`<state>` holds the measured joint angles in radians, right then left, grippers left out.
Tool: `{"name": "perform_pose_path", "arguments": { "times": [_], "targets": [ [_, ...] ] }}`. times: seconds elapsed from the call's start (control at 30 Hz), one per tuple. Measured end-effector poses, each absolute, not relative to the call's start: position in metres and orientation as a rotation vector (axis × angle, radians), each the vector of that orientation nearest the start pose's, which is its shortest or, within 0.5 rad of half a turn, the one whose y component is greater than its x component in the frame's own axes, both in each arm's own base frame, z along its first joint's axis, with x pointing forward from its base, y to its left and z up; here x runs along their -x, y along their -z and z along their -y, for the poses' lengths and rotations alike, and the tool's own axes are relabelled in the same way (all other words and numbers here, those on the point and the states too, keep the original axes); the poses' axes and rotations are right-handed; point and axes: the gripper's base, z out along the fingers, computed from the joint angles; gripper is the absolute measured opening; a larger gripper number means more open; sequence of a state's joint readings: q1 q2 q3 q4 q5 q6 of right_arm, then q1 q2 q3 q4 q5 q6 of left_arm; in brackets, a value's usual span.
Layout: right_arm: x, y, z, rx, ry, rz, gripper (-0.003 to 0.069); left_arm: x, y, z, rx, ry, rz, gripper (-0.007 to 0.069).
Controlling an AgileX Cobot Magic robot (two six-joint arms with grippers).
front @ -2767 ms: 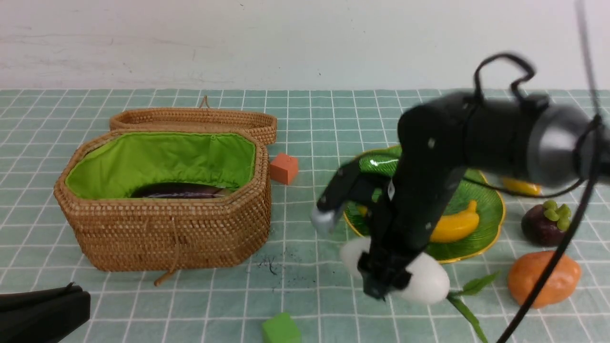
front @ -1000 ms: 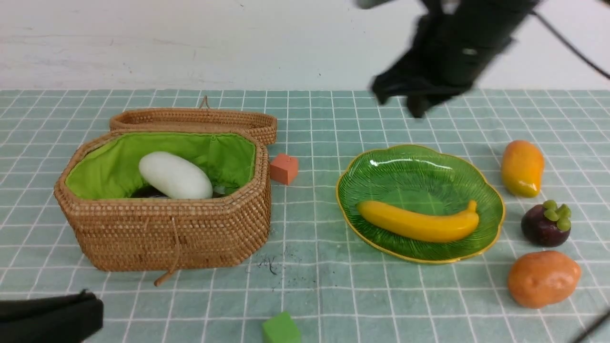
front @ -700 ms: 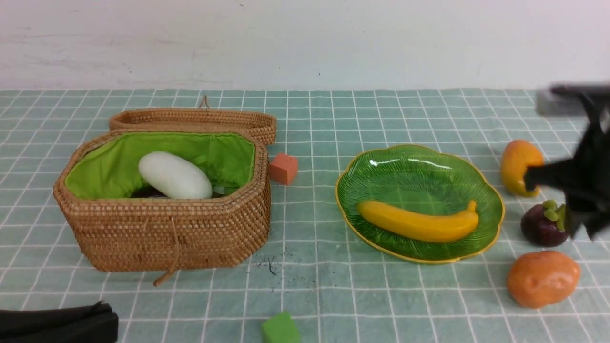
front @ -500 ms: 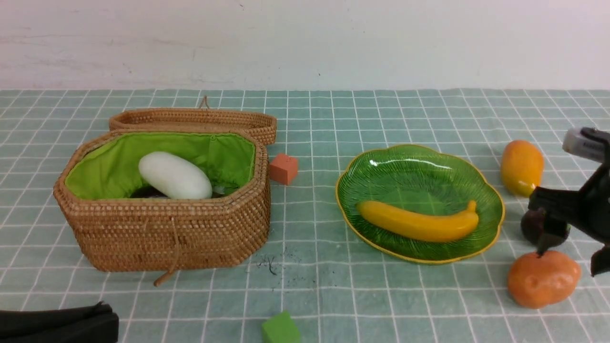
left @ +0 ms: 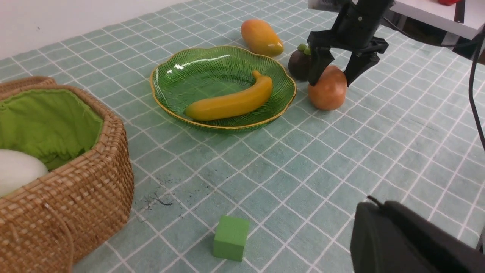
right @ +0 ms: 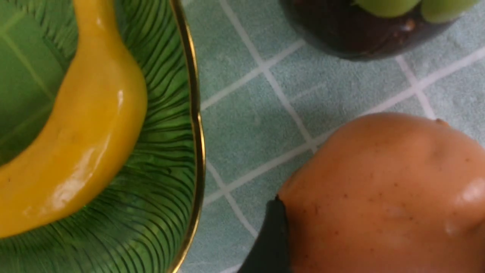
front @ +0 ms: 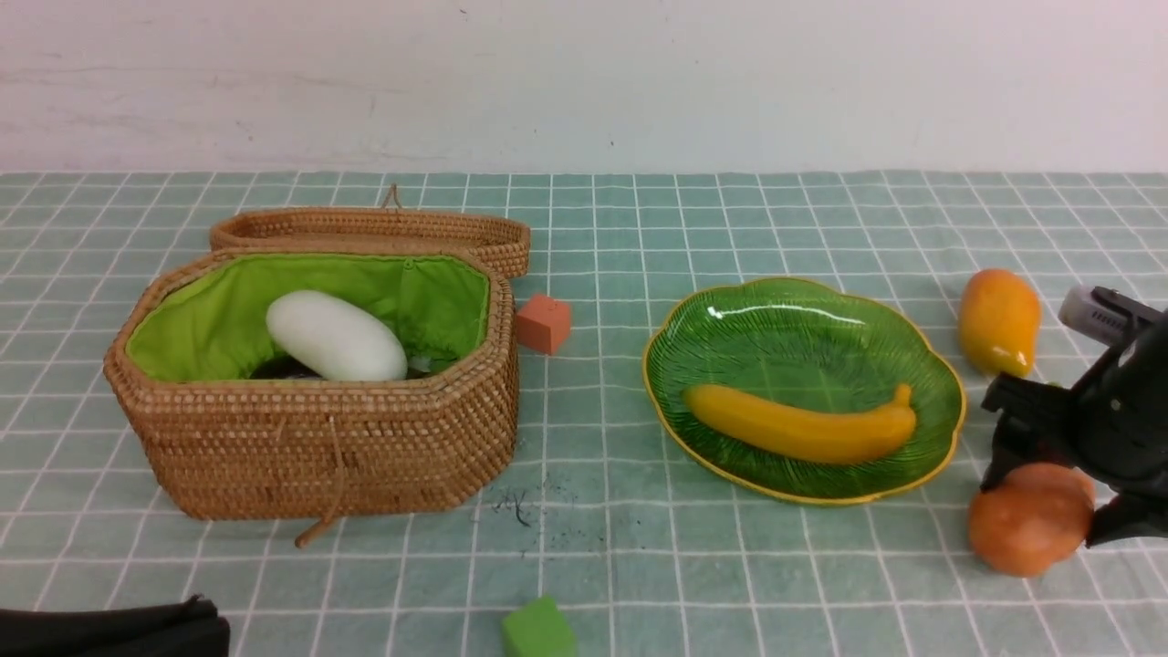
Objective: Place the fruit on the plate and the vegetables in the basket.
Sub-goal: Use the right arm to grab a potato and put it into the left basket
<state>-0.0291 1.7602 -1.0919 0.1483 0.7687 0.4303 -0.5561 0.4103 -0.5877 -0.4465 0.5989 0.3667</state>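
The orange-brown potato (front: pixel 1027 520) lies at the front right, and my right gripper (front: pixel 1047 506) stands open astride it, one finger (right: pixel 269 239) against its side. The mangosteen (left: pixel 299 64) sits just behind the potato, and the mango (front: pixel 999 319) lies farther back. A banana (front: pixel 803 429) lies on the green plate (front: pixel 803 310). In the wicker basket (front: pixel 347 447) a white radish (front: pixel 336 336) rests on a dark eggplant (front: pixel 274 368). My left gripper (front: pixel 109 630) is shut and empty at the front left corner.
The basket's lid (front: pixel 374 228) lies open behind it. An orange cube (front: pixel 545 322) sits between basket and plate. A green cube (front: pixel 538 630) lies near the front edge.
The radish went from my right gripper into the basket. The right arm then swung over to the right, opened its jaws and came down round the potato, which shifted slightly.
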Motion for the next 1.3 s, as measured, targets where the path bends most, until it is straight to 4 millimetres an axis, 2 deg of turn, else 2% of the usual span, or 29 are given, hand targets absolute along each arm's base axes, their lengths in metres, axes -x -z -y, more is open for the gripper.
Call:
{"name": "perform_pose_path", "arguments": {
  "times": [0.17,0.37,0.5,0.63,0.87,0.97,1.07,1.17,1.3],
  "targets": [
    [-0.333,-0.186,-0.001,-0.728,-0.234,-2.853,0.0623,-0.054,-0.333,0.06,-0.677,0.618,-1.771,-0.0013],
    [-0.333,-0.186,-0.001,-0.527,-0.219,-2.889,0.0623,-0.054,-0.333,0.06,-0.677,0.618,-1.771,-0.0013],
    [-0.332,-0.191,0.0,-0.455,-0.203,-2.888,0.0623,-0.054,-0.333,0.06,-0.677,0.618,-1.771,-0.0013],
    [-0.33,-0.192,0.0,-0.46,-0.202,-2.897,0.0621,-0.054,-0.333,0.06,-0.677,0.619,-1.771,-0.0013],
    [-0.329,-0.192,0.0,-0.6,-0.212,-2.884,0.0621,-0.054,-0.333,0.06,-0.677,0.619,-1.771,-0.0013],
    [-0.327,-0.189,-0.001,-0.642,-0.215,-2.901,0.0674,-0.054,-0.333,0.06,-0.677,0.619,-1.771,-0.0013],
    [-0.32,-0.178,-0.001,-0.663,-0.199,-2.983,0.0683,-0.054,-0.333,0.06,-0.676,0.621,-1.771,-0.0013],
    [-0.319,-0.177,-0.002,-0.678,-0.212,-2.998,0.0672,-0.054,-0.333,0.06,-0.675,0.626,-1.772,-0.0013],
    [-0.321,-0.177,-0.001,-0.651,-0.21,-2.976,0.0615,-0.053,-0.333,0.06,-0.669,0.64,-1.773,-0.0013]
  ]
}}
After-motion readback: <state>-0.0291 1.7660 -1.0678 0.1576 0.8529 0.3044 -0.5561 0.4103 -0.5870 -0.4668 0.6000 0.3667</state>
